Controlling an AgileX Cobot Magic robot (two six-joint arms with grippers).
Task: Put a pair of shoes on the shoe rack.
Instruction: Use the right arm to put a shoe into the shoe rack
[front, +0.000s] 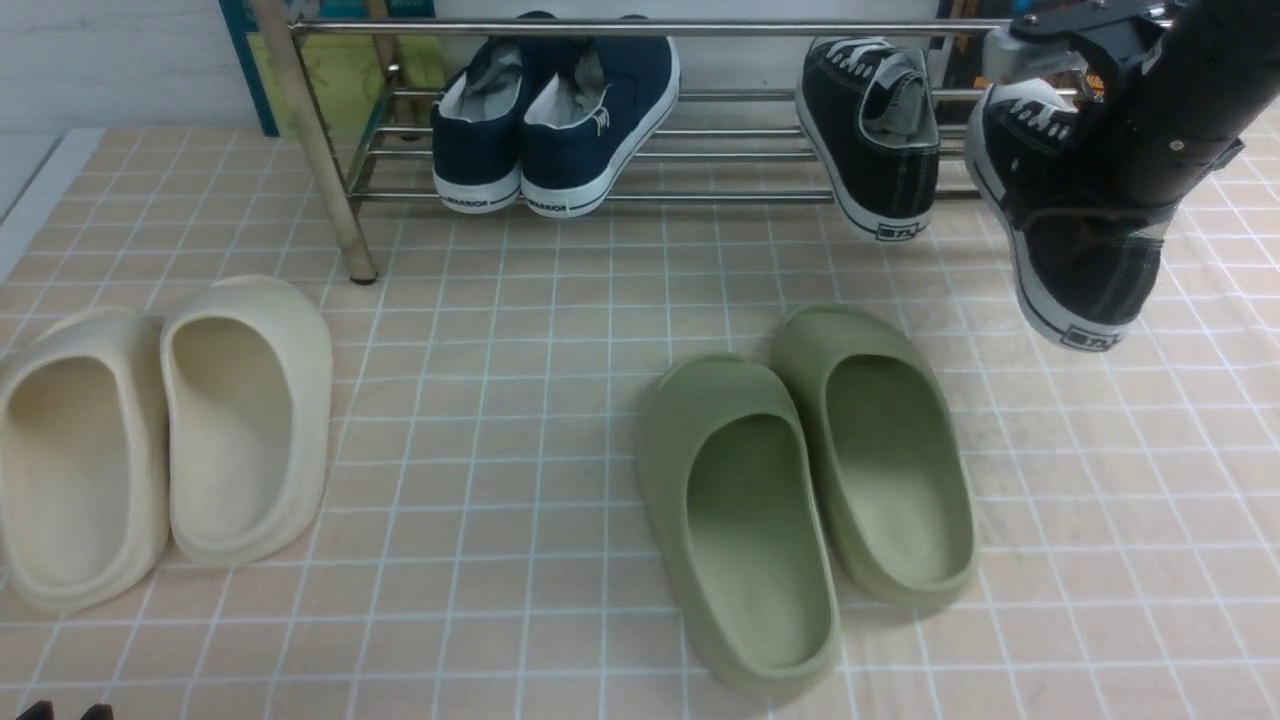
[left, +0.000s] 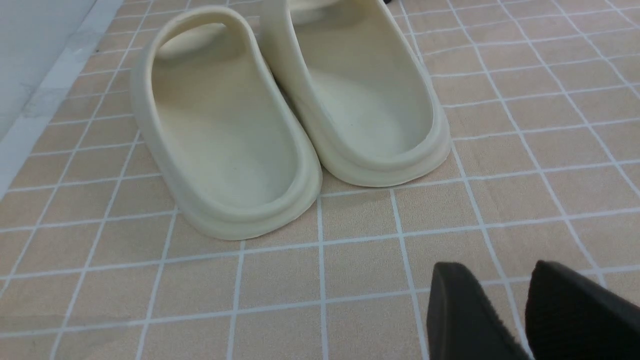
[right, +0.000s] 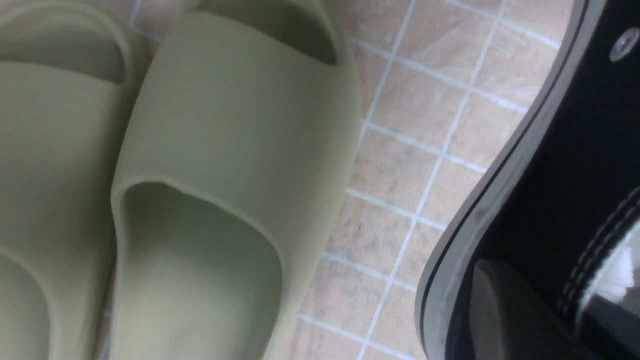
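Front view: first black sneaker (front: 872, 130) already sits on the shoe rack (front: 640, 28) along the far edge of the bench (front: 520, 400), toe in and heel out, toward the far right corner. Navy sneakers (front: 555, 125) are well apart to its left. Second black sneaker (front: 1070, 270) is off the bench, hanging tilted with heel low, just beside the first on its right. Right gripper (front: 1095, 195) is clamped on its collar. The fingertips are mostly hidden by the arm, so the grip is judged from the shoe being airborne. Left gripper (left: 495, 272) hangs with fingers parted and nothing between them, near the cream slides (left: 280, 115) at the near left corner.

Step in hand (judged): seat second sneaker beside its mate.
- Level the sole before lowering.
- Carry the toe over the front rail so the sole spans two rails.
- Keep a gap from the first sneaker to avoid nudging it off.
- Release only once the weight rests on the rails.
- Risk: heel overhang tips the shoe forward toward the green slides (front: 810, 480).
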